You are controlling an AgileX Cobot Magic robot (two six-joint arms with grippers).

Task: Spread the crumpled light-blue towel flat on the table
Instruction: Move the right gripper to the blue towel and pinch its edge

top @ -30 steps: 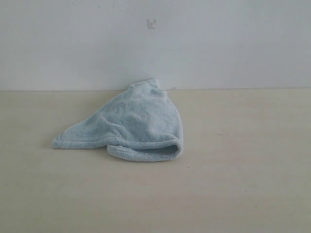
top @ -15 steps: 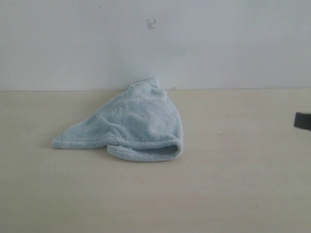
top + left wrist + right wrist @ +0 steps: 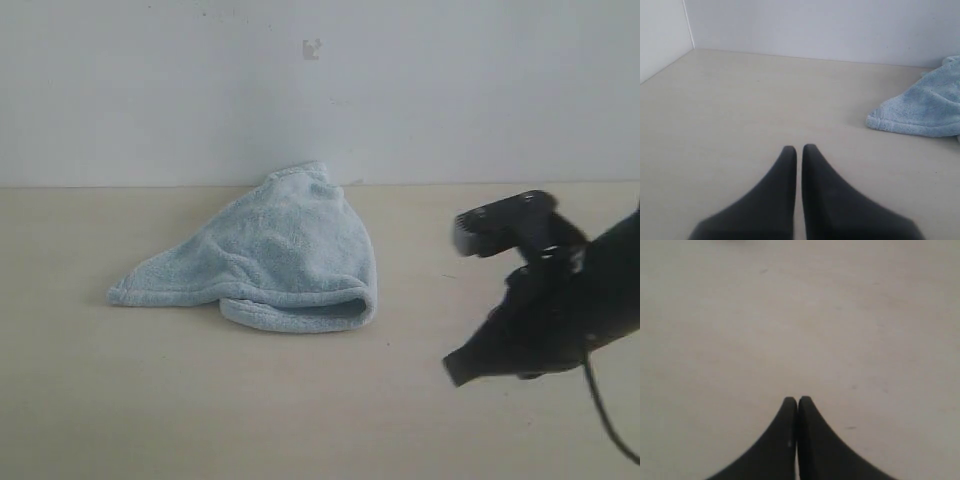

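The light-blue towel (image 3: 275,255) lies crumpled in a folded heap on the beige table (image 3: 150,400), near the back wall, one corner pointing left. In the left wrist view a towel (image 3: 922,107) corner shows off to one side, well apart from my left gripper (image 3: 799,148), which is shut and empty. The left arm does not show in the exterior view. My right gripper (image 3: 452,372) hangs above the table to the right of the towel, tip pointing down-left, clear of the cloth. In the right wrist view the right gripper (image 3: 797,400) is shut over bare table.
A white wall (image 3: 320,100) stands right behind the towel, with a small mark (image 3: 312,48) on it. In the left wrist view a side wall (image 3: 662,35) meets the back wall at a corner. Bare tabletop lies in front of the towel.
The right arm has come into the exterior view from the right edge and now reaches toward the middle, to the right of the towel. The towel has not moved.
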